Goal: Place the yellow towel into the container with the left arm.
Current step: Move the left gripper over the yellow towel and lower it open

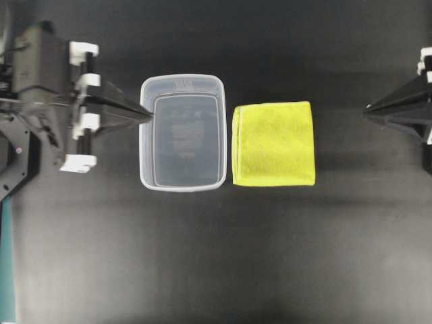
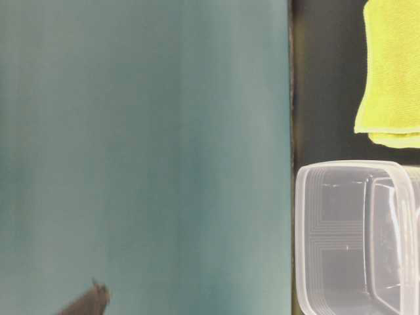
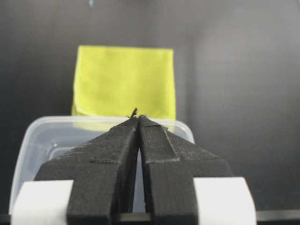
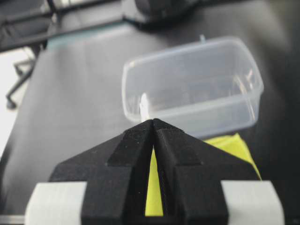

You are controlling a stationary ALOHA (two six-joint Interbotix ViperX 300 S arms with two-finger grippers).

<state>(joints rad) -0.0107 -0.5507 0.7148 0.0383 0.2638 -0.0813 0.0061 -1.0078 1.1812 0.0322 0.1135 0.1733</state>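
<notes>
Overhead: folded yellow towel point(image 1: 273, 144) beside clear container point(image 1: 182, 132).

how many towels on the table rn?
1. The yellow towel lies folded flat just right of the container in the overhead view, outside it. The tub is see-through and holds nothing.
</notes>
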